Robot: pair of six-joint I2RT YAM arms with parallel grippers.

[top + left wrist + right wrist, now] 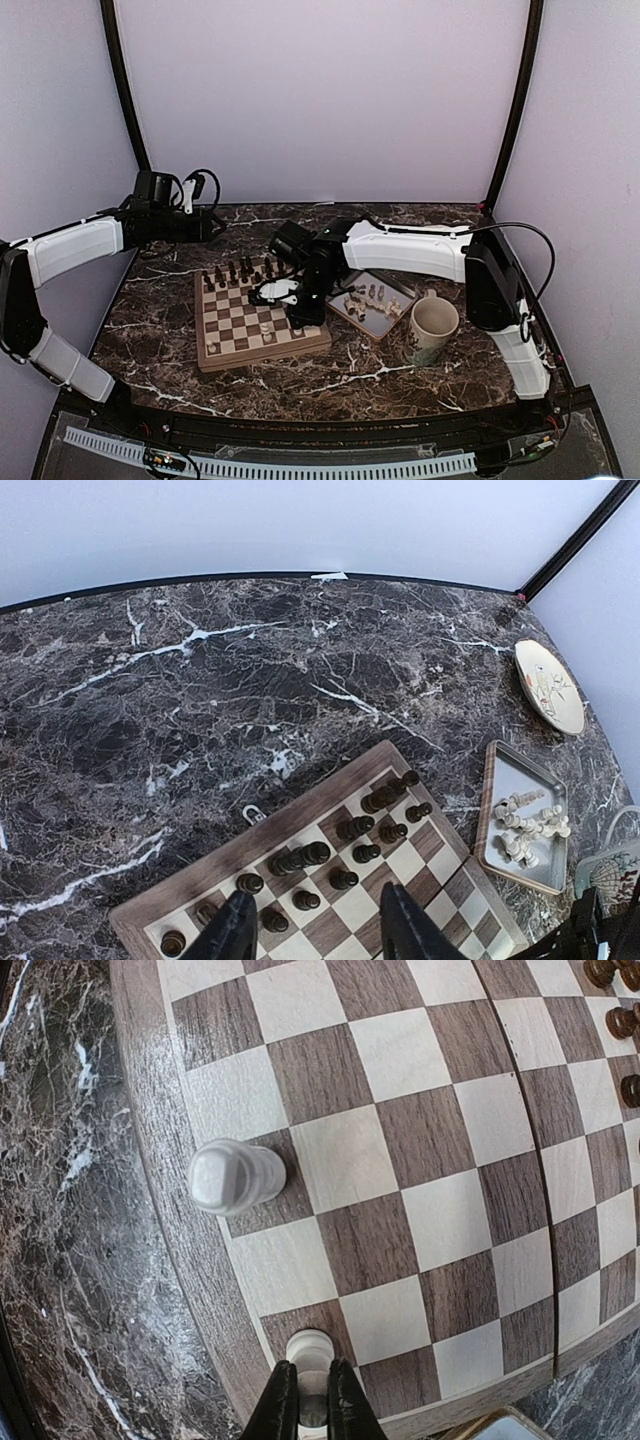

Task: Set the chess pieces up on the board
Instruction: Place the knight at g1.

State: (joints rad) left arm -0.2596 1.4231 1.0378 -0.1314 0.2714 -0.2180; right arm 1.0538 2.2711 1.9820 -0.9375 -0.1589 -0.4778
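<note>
I had the right gripper starting to open around a cream chessman, upright just inside the rim of the board near one corner. I could not tell whether its base touched the wood, or which square lay beneath it. A second cream chessman stood near it along the same rim. The left gripper hung partly open and empty, well apart at the back left of the bench. Hazards, in my judgement:

- A release off-centre would leave the piece straddling two squares.
- A release above the surface would let so small a piece topple and roll off the rim.
- A sideways withdrawal could drag it or strike its neighbour.

More cream pieces waited in the tray.
</note>
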